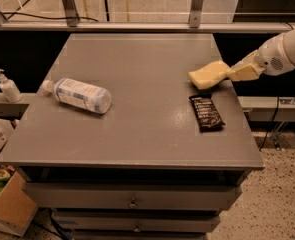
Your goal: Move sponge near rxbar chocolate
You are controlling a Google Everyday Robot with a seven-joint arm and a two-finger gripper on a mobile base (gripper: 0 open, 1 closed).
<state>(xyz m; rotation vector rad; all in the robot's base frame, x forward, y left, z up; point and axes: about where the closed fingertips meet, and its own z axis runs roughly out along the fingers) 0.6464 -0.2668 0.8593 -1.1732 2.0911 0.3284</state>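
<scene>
Here, the tool [233, 73] reaches in from beyond the rxbar chocolate [206, 112] and to its right, clamped on the right end of the sponge [208, 74]. The sponge juts out from the tool, just behind the bar and close to it, but apart from it. I cannot tell whether its underside rests on the counter [137, 134] or hangs a little above it.

Handling, as I judge it: the sponge is light, soft foam. It will give under the tool and sag at its free end, so an end grip like this one lets it droop and swing. A hold across the pinched waist would be steadier, if I had to take it again. It should not slip, since foam grips well, and it will not break if dropped. It may spring back and shift slightly on release, so I would set it down low and flat.

The bar lies flat near the counter's right edge, long axis running front to back. A clear bottle [79, 95] lies on its side well to the bar's left, out of the way.
</scene>
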